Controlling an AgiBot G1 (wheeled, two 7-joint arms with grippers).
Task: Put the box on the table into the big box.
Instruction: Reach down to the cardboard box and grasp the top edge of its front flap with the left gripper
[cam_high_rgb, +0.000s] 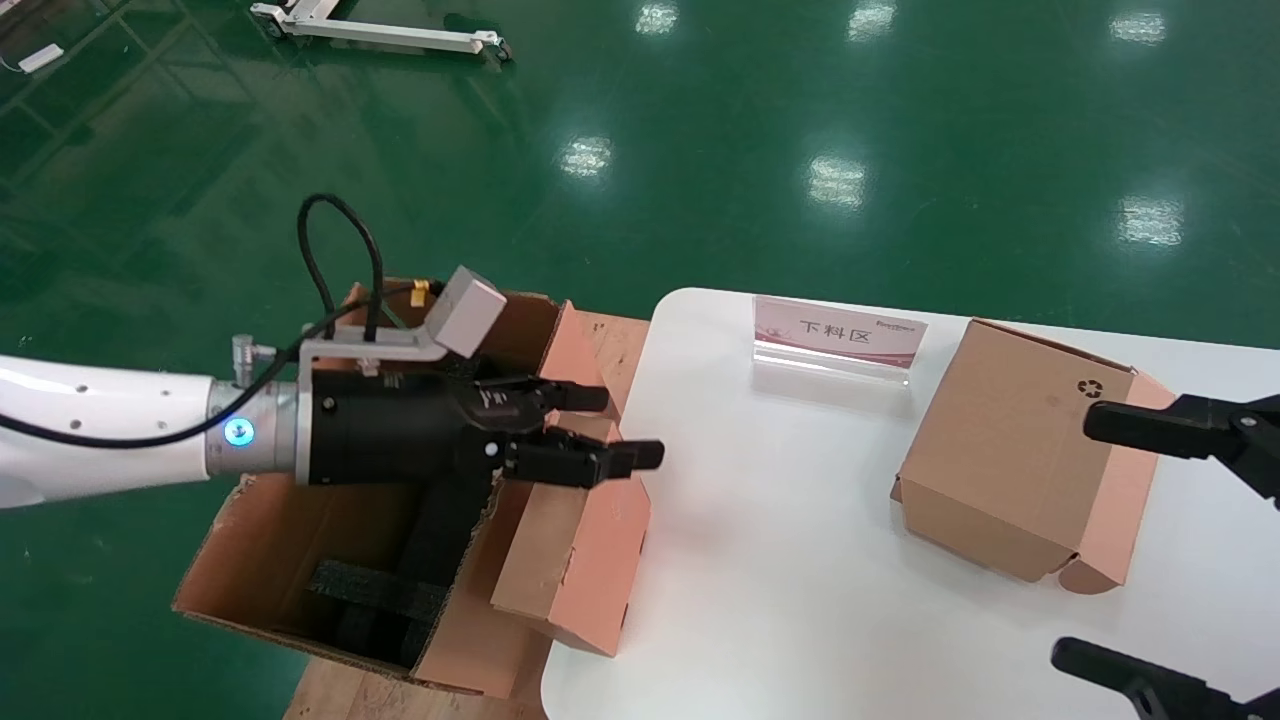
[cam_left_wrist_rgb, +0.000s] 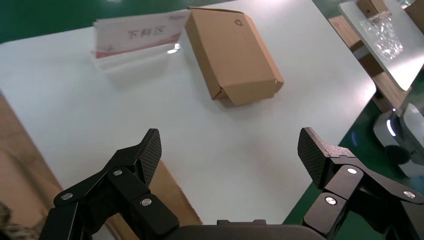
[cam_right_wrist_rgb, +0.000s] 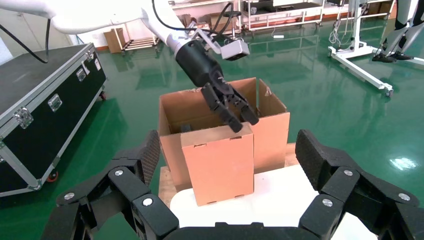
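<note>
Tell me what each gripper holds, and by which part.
Nothing is held. The left gripper has its jaws open by the top edge of the box; the right gripper is open and empty over the table.

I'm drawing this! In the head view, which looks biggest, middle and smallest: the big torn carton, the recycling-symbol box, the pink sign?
1. The big box, the torn carton beside the table, looks largest.
2. The box with the recycling symbol comes next.
3. The pink sign looks smallest.
The sign stands a little farther from the camera, but the gap looks too wide for that to change the order.
</note>
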